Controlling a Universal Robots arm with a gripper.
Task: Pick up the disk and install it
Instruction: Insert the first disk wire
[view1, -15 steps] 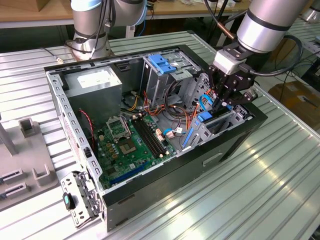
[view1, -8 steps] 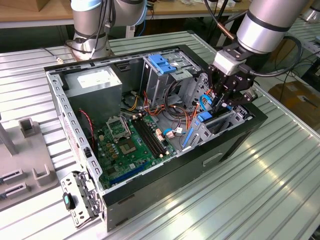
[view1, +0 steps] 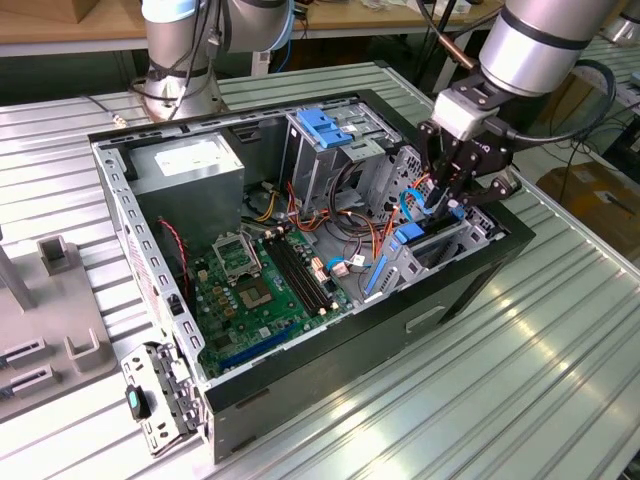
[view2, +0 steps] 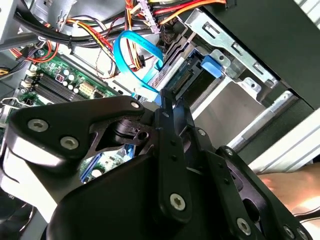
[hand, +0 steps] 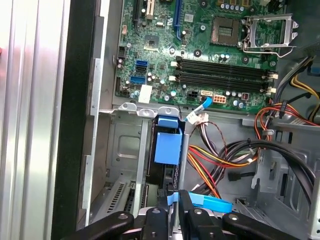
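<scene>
Disk (hand: 167, 145) stands on edge in drive bay; claw (hand: 174, 212) pinched on its top edge.

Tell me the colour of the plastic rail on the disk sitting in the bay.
Blue. The disk's rail shows best in the first wrist view, just beyond the gripper.

1. My view takes in an open computer case (view1: 470, 290) lying on a ribbed metal table (view1: 520, 400).
2. Its green motherboard (view1: 260, 290) lies beside the grey power-supply box (view1: 190, 170).
3. A blue bracket (view1: 325, 128) tops the metal cage (view1: 320, 165).
</scene>
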